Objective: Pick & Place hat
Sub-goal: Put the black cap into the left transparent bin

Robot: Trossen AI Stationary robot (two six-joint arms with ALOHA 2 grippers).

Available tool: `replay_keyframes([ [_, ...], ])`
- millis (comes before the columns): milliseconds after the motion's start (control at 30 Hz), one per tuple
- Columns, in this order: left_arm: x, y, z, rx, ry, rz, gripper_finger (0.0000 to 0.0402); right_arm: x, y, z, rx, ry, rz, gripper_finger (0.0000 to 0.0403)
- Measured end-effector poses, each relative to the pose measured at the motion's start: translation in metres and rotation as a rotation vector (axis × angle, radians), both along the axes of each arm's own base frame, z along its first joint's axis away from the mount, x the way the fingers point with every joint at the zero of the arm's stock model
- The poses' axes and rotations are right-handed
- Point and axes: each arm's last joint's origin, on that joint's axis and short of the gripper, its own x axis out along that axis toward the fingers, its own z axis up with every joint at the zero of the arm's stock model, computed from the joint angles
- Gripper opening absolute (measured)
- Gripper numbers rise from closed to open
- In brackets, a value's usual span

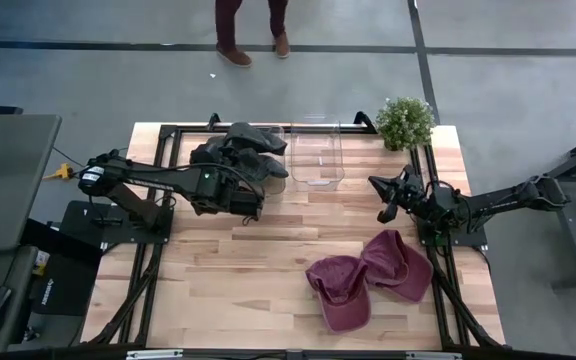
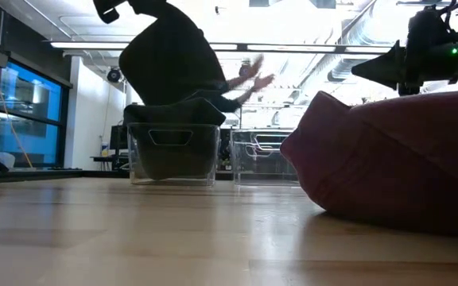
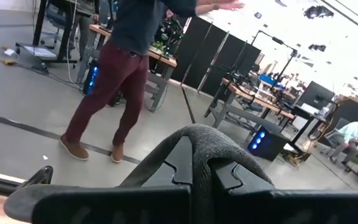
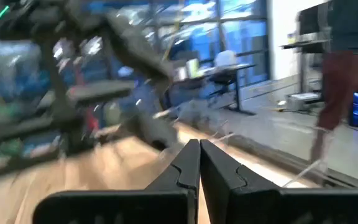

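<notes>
Person (image 1: 252,30): cut off above the legs beyond the table (image 1: 208,280). Left bin (image 2: 173,151): contents indistinct behind dark hat (image 2: 173,63). Right wrist view: arm beyond the table blurred.

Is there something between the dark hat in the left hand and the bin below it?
Yes, another dark hat. The left hand, shut on the dark hat, holds it right over the left bin; the bin's open top is filled by the other hat.
</notes>
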Motion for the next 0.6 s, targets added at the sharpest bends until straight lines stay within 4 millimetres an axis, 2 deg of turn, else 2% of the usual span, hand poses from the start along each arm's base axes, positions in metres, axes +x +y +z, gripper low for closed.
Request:
replay_keyframes([
  [133, 0.000, 0.000, 0.000, -0.001, -0.003, 0.000, 0.0000, -0.001, 0.000, 0.009, -0.018, -0.083, 0.024, 0.0007],
  [200, 0.001, 0.000, 0.000, -0.004, -0.011, 0.000, 0.0000, 0.001, 0.002, 0.013, -0.104, -0.061, 0.120, 0.0008],
  [333, 0.002, -0.005, 0.011, -0.044, -0.030, -0.023, 0.0000, 0.008, 0.007, 0.041, -0.314, -0.046, 0.316, 0.0007],
  [467, 0.003, -0.015, 0.030, -0.049, -0.051, -0.064, 0.0000, 0.024, 0.003, 0.071, -0.342, 0.117, 0.236, 0.0012],
  [600, 0.009, -0.022, 0.047, -0.048, -0.055, -0.092, 0.0000, 0.050, -0.003, 0.095, -0.381, 0.306, 0.164, 0.0029],
])
